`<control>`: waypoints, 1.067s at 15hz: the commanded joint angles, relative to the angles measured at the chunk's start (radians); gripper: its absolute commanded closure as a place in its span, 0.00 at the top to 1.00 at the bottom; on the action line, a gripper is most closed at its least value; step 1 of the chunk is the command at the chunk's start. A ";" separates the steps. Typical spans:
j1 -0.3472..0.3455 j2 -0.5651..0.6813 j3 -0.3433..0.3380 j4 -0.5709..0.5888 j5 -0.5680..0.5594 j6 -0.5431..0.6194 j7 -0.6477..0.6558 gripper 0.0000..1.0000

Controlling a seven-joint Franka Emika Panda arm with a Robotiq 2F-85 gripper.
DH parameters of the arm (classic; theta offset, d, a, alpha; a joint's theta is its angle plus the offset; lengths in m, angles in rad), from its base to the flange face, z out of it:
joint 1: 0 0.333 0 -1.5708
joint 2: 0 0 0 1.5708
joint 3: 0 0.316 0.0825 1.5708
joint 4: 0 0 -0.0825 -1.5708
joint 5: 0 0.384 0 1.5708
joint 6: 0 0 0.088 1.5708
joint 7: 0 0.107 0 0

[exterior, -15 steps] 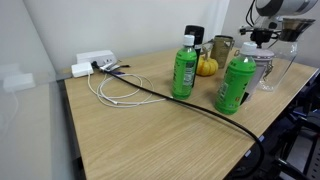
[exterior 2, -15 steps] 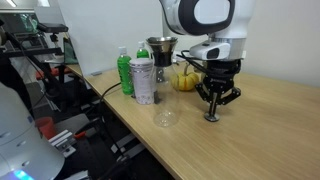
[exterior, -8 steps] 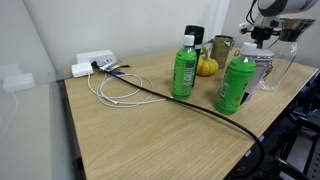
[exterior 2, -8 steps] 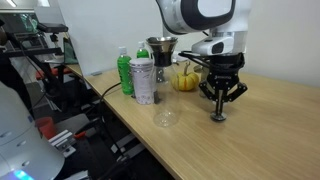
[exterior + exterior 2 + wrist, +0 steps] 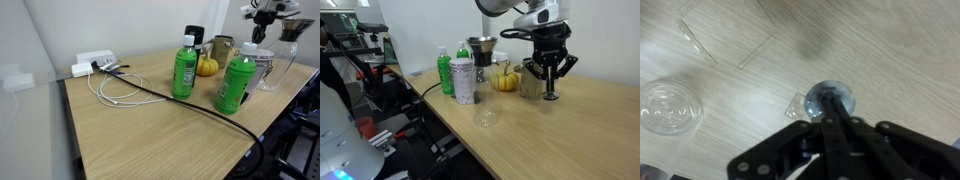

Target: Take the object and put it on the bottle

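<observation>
My gripper is shut on a small object with a round clear base and holds it up above the wooden table. In the wrist view the round base shows just past the closed fingertips. In an exterior view the gripper hangs high over the back right of the table. Two green bottles stand on the table. One green bottle also shows beside a grey-labelled bottle, both left of the gripper.
A clear cup stands near the table's front edge and shows in the wrist view. A small yellow pumpkin, a clear pitcher and a metal cup stand at the back. White cables and a black cable lie on the table.
My gripper has risen from the table surface with the small object in it and has moved toward the back of the table. The bottles and cup have not moved.
</observation>
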 commanded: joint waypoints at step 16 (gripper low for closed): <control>0.012 -0.229 0.151 0.250 -0.052 -0.251 -0.226 0.01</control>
